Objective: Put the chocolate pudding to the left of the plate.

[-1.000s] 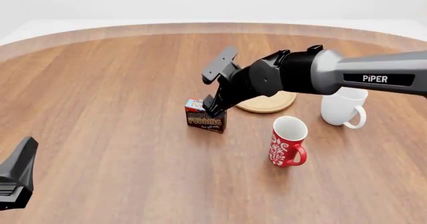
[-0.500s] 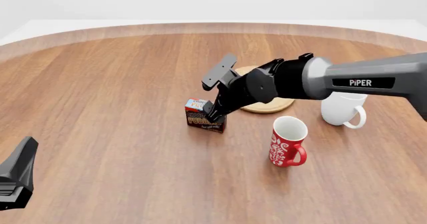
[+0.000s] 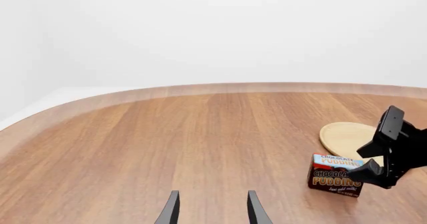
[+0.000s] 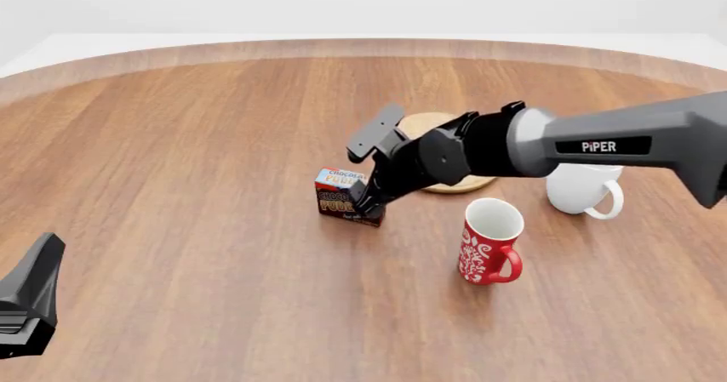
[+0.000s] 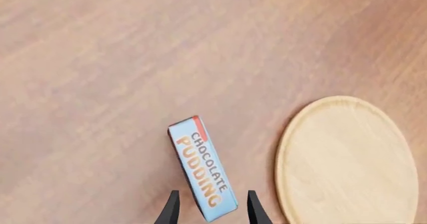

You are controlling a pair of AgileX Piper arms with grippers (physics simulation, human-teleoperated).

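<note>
The chocolate pudding (image 4: 337, 193), a small brown carton with a light blue top, stands on the table just left of the plate (image 4: 481, 182), a light-wood disc partly hidden by my right arm. My right gripper (image 4: 366, 202) is open and low over the carton's right end. In the right wrist view its fingers (image 5: 171, 210) straddle the near end of the pudding (image 5: 202, 168) with gaps on both sides, and the plate (image 5: 347, 159) lies beside it. My left gripper (image 4: 29, 310) is open and empty at the near left. Its view shows the pudding (image 3: 335, 176) and the plate (image 3: 345, 136).
A red patterned mug (image 4: 491, 242) stands near and right of the pudding. A white mug (image 4: 585, 186) stands right of the plate, behind my right arm. The round wooden table (image 4: 182, 144) has bare wood on its left half.
My right gripper has come down and a little nearer, from above the pudding to around its right end. The pudding and my left arm have not moved.
</note>
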